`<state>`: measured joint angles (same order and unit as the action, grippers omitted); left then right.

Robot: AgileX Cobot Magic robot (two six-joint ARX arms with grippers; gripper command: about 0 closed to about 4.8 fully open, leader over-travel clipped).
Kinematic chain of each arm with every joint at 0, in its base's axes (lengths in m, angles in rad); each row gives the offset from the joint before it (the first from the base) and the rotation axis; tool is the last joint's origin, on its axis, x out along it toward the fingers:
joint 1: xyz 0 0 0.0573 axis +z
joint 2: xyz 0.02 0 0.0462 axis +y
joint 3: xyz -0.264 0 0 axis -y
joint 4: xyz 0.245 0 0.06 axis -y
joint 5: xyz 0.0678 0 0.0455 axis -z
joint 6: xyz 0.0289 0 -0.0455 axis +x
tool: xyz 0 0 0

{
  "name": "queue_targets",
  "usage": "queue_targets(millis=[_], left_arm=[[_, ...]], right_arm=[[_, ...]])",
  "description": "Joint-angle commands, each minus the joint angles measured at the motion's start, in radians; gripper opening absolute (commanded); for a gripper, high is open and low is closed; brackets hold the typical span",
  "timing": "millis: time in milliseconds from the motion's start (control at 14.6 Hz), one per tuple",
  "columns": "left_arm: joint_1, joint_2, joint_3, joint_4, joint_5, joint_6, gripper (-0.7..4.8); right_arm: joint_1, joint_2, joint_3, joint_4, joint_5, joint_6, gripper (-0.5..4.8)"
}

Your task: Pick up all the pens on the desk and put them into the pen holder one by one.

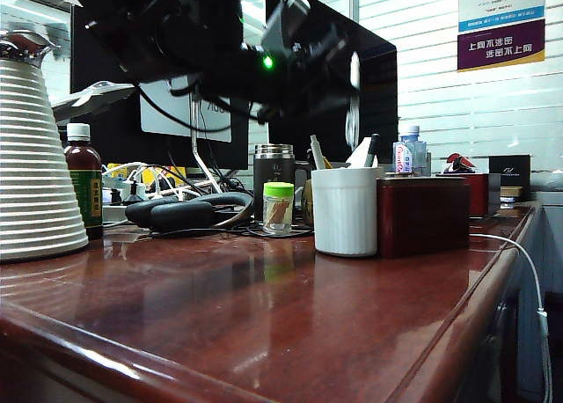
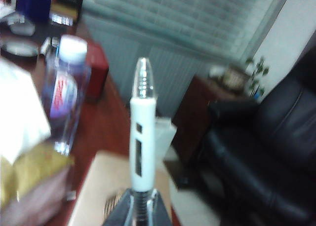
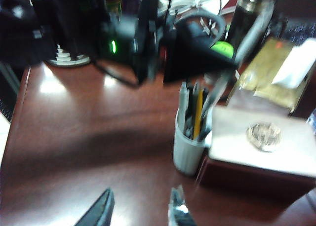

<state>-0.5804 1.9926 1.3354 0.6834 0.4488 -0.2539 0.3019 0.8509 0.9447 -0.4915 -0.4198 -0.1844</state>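
Note:
My left gripper (image 2: 141, 200) is shut on the pen (image 2: 142, 127), a short one with a white barrel and clear silvery tip. In the right wrist view that pen (image 3: 236, 58) slants down from the black left arm toward the pen holder (image 3: 189, 148). The pen holder (image 1: 345, 211) is a white ribbed cup on the reddish-brown desk (image 1: 264, 324), with a white pen (image 1: 317, 152) and several other pens standing in it. The held pen (image 1: 353, 113) hangs just above it. My right gripper (image 3: 139, 208) is open and empty, high over bare desk short of the holder.
A dark red box (image 1: 422, 216) touches the holder's right side. Behind stand a steel tumbler (image 1: 274, 167), a green-capped jar (image 1: 278, 208), headphones (image 1: 189, 211) and a water bottle (image 1: 410, 152). A white ribbed jug (image 1: 35, 157) and brown bottle (image 1: 84, 179) stand left. A white cable (image 1: 528, 271) hangs over the right edge.

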Motion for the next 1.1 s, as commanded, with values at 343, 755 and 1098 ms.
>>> queue_targets(millis=[343,755,1098], left_arm=[[-0.032,-0.003,-0.141,0.060,-0.093,0.014,-0.06],[-0.032,-0.005,-0.140,0.111,-0.085,0.010,0.90],[-0.032,-0.006,-0.140,0.112,-0.078,0.011,1.84]], right_arm=[[0.000,0.027,0.006,0.078,0.001,-0.004,1.49],[0.000,0.030,0.006,0.077,-0.002,-0.003,1.49],[0.000,0.030,0.006,0.077,-0.002,-0.004,1.49]])
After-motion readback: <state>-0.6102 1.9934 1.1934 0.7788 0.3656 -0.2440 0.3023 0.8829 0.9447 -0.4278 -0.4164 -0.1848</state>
